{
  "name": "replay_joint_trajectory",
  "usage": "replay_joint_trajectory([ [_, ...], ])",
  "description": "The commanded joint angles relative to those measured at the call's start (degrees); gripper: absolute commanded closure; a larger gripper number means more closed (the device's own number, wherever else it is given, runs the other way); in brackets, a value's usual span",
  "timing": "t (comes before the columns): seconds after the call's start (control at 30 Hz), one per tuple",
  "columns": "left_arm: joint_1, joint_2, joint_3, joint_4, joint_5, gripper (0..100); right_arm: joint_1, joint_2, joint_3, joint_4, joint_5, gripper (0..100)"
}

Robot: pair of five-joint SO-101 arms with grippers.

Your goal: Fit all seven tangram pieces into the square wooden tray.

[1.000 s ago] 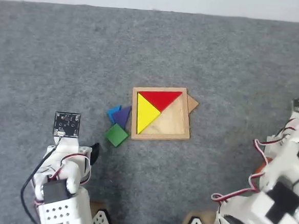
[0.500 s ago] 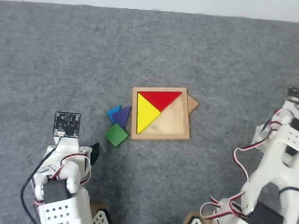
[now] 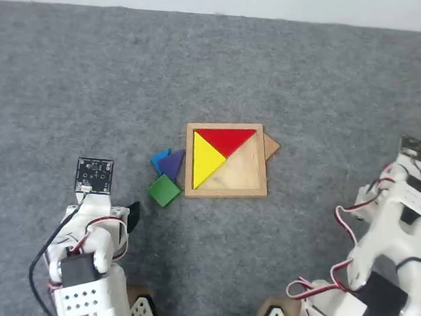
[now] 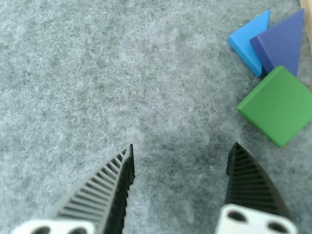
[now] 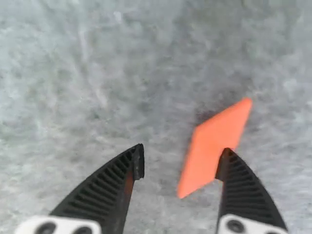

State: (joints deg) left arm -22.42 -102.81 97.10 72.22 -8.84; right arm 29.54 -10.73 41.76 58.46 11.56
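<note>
Orange piece [image 5: 214, 146] lies on the table [image 3: 94, 63], well right of the tray [image 3: 224, 194], partly between the spread tips of my right claw [image 5: 183, 156]: pickup, I judge, is the step in hand. Next I must centre, drop and close. My left claw [image 4: 183, 146], also spread, hangs left of the tray.

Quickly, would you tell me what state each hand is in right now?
Left hand: open, holding nothing.
Right hand: open, holding nothing; the orange piece lies loose by one finger.
</note>
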Motion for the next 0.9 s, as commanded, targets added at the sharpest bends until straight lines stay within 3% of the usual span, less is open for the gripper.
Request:
replay_joint_trajectory([
  [0.0,0.0,-1.23,-0.66,0.18,0.26,70,1.63,-0.22,0.79,-4.26,2.46,75.1],
  [0.2,0.0,-1.23,-0.66,0.18,0.26,70,1.71,-0.22,5.01,-9.98,2.64,75.0],
  [0.87,0.0,-1.23,-0.66,0.18,0.26,70,6.29,0.48,5.36,-9.98,6.07,75.3],
])
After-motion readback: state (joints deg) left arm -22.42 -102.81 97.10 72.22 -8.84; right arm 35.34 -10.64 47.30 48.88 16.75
